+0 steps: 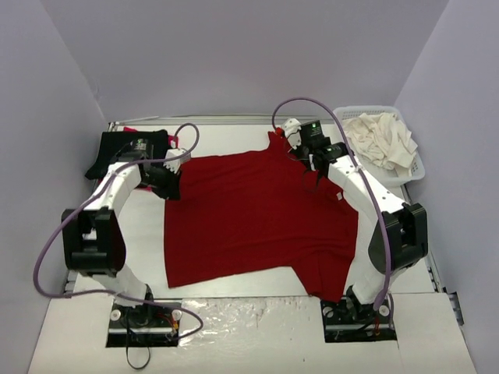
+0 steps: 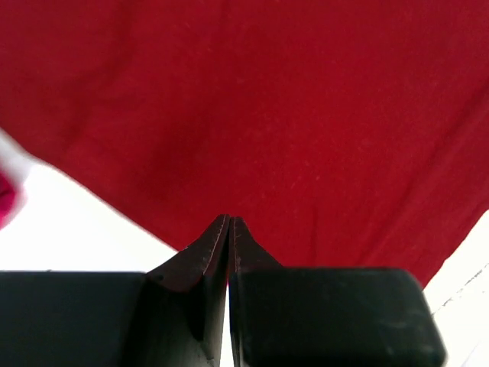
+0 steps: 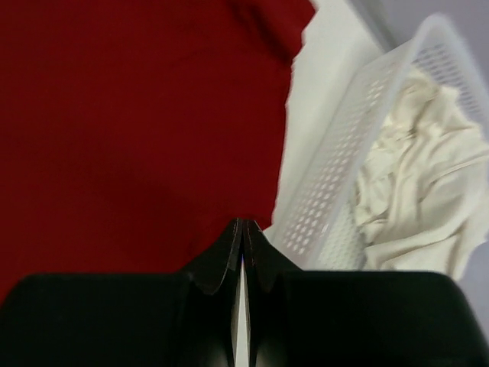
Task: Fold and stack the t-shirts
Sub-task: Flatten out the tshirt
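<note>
A dark red t-shirt [image 1: 249, 218] lies spread flat on the white table [image 1: 234, 287], with a small white label [image 1: 341, 196] at its right edge. My left gripper [image 1: 169, 187] is shut at the shirt's far left corner. In the left wrist view the left gripper's [image 2: 231, 222] tips meet at the edge of the flat red cloth [image 2: 290, 115], and none shows between them. My right gripper [image 1: 308, 161] is shut at the shirt's far right edge. The right gripper's [image 3: 243, 223] tips also meet at the cloth's edge [image 3: 137, 122].
A folded black t-shirt [image 1: 129, 148] lies at the back left, a strip of bright red [image 1: 129, 129] behind it. A white lattice basket [image 1: 415, 167] at the back right holds crumpled cream-white shirts [image 1: 382, 136]. That basket [image 3: 336, 176] and its cream-white shirts [image 3: 416, 176] lie close to the right gripper.
</note>
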You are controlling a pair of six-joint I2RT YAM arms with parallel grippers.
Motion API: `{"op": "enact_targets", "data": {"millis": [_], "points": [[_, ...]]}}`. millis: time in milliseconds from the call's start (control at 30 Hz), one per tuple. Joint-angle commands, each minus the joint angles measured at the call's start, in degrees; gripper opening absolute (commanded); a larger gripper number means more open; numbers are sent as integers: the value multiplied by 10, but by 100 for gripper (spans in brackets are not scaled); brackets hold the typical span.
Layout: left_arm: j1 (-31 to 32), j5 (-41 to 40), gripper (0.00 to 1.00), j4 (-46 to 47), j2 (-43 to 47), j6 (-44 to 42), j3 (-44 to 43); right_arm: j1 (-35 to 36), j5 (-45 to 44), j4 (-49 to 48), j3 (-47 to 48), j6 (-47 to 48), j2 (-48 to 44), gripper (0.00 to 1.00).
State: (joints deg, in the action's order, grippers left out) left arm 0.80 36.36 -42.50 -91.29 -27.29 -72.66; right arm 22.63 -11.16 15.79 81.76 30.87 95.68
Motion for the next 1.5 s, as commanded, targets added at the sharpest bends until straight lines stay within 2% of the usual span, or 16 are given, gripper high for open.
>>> {"op": "enact_targets", "data": {"millis": [0, 167, 400, 600, 933, 1167, 1467], "points": [[5, 42, 3, -13, -33, -2, -19, -13, 59, 74, -41, -43, -25, 0], [18, 11, 2, 63, -68, 43, -25, -43, 97, 75, -45, -51, 26, 0], [23, -54, 2, 151, -129, 104, -60, -92, 124, 85, 66, -69, 154, 0], [23, -85, 2, 163, -184, 124, -107, -101, 138, 104, 124, -76, 237, 0], [31, -128, 2, 110, -254, 128, -177, -108, 149, 111, 173, -77, 296, 0], [43, -206, 2, 66, -317, 130, -228, -112, 158, 114, 192, -82, 329, 0], [56, -227, 2, 22, -376, 143, -298, -123, 165, 117, 213, -88, 377, 0]]}}
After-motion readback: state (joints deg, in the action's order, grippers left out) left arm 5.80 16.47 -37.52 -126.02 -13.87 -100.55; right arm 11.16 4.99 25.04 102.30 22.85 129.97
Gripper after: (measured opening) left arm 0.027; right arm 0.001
